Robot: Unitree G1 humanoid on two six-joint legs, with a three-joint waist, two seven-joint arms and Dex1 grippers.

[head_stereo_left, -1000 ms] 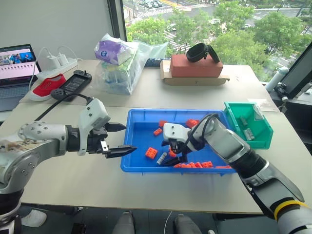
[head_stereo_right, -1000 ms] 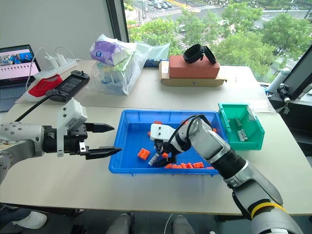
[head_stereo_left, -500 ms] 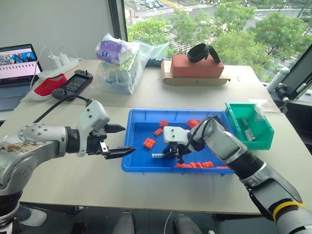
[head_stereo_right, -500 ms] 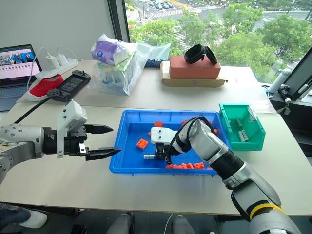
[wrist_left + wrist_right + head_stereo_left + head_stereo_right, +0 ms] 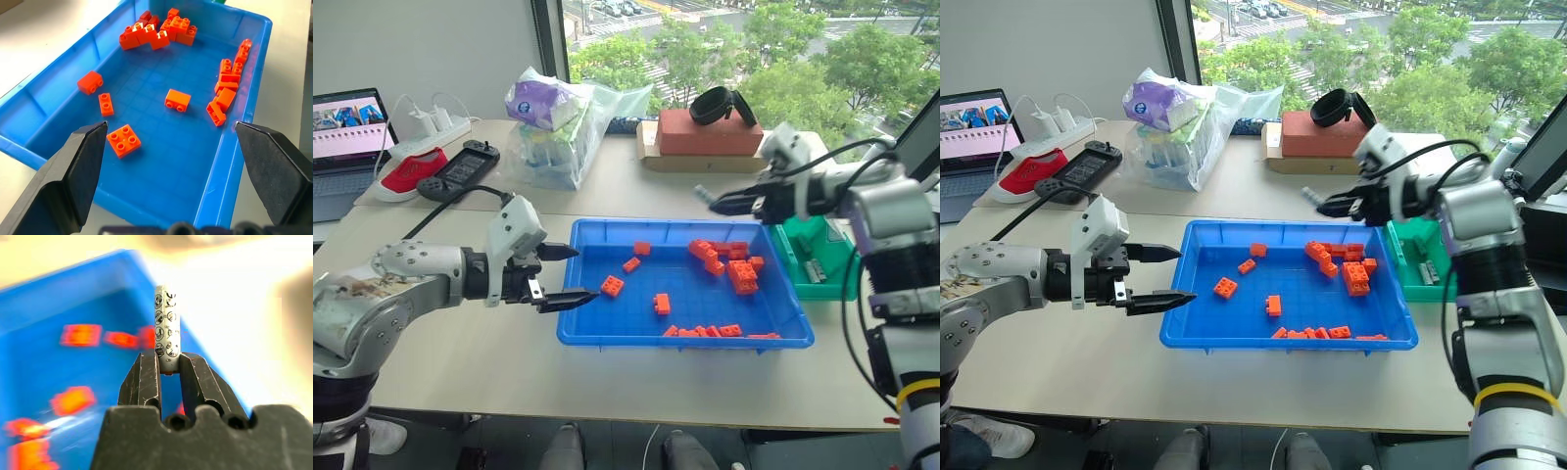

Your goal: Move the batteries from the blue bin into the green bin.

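Carry step in hand. Right hand (image 5: 168, 363) is clamped on one battery (image 5: 166, 328), pinched near its lower end so most of the cylinder stands up past the fingertips; printed symbols run down its side. In the head views this right hand (image 5: 705, 201) hangs raised above the far right corner of the blue bin (image 5: 607, 338), with the green bin (image 5: 837, 279) just beyond and below it on the wrist side, partly covered by the arm. At least two grey batteries already lie inside the green bin. Blue bin under the hand holds orange bricks (image 5: 729, 264) scattered and in a loose cluster; no further battery can be made out among them, though small ones could be hidden. Left hand (image 5: 566, 275) is spread wide and carries nothing, poised at the near left rim of the blue bin, fingertips just over the edge. Judgement: next move calls for swinging the right hand back over the green bin's mouth, lowering, then releasing; the low grip point means the battery could tip out early if jolted.
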